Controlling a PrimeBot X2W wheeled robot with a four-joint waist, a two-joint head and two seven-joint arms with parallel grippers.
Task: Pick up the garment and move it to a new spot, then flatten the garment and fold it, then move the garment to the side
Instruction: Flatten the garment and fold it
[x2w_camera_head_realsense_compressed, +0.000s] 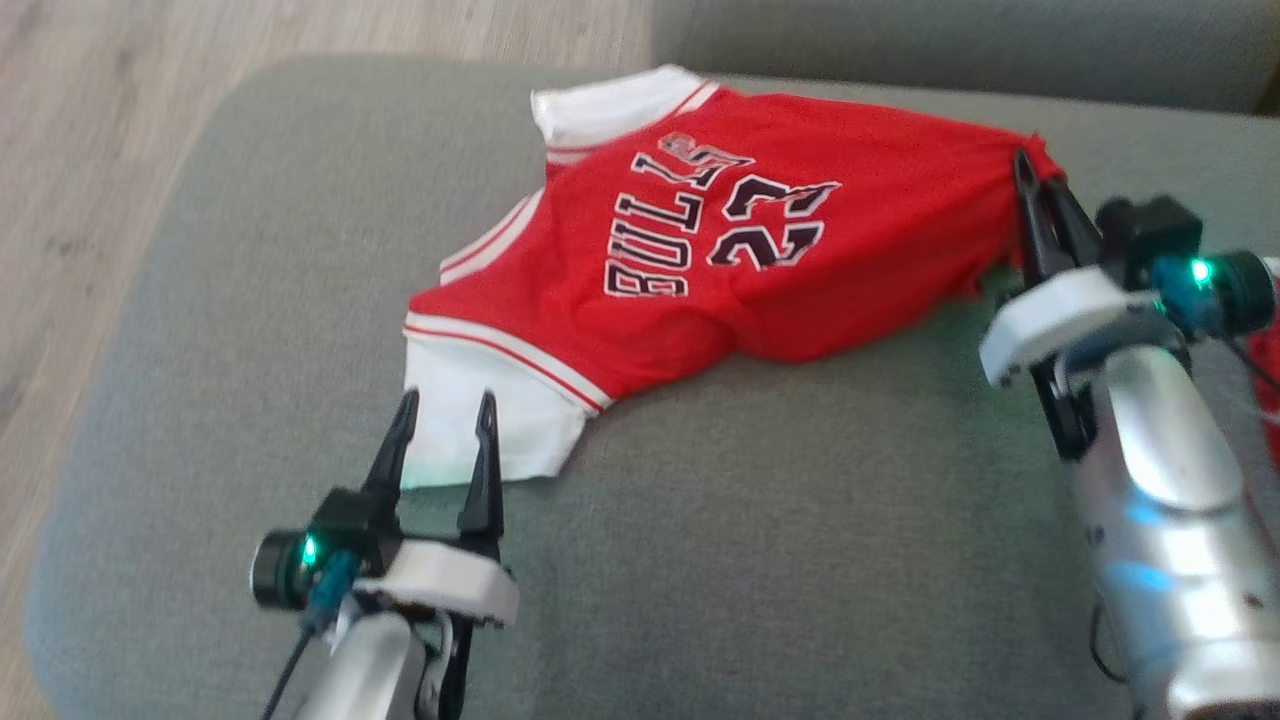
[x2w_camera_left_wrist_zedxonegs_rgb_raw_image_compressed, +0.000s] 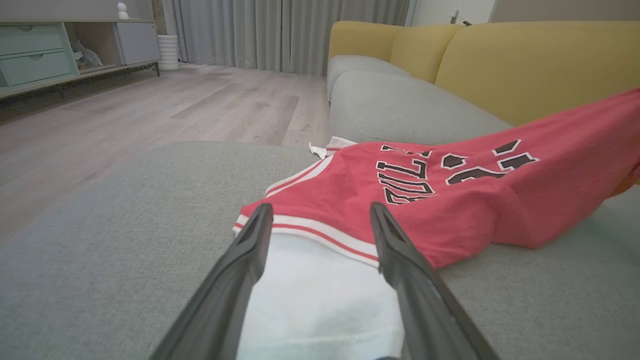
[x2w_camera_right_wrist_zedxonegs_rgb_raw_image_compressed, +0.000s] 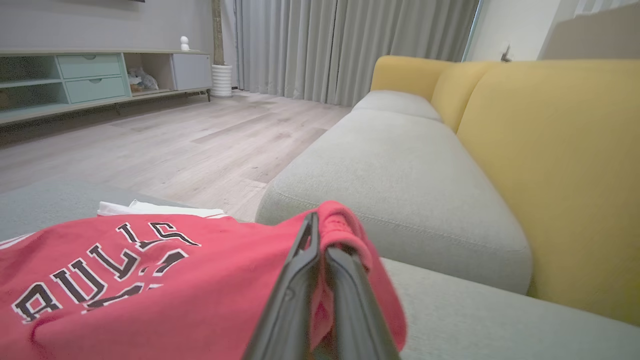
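Right wrist view: the right jaws are clamped on a bunched corner of the red-and-white basketball jersey (x2w_camera_right_wrist_zedxonegs_rgb_raw_image_compressed: 125, 300), which lies on the grey fabric sofa cushion (x2w_camera_right_wrist_zedxonegs_rgb_raw_image_compressed: 475, 320). The left jaws gape over its white edge. The pickup looks half-set, and they'd need to close before lifting.

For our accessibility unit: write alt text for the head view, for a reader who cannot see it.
A red Bulls jersey lies on a grey cushion; the right hand is shut on its red edge, while the open left hand sits at its white end.
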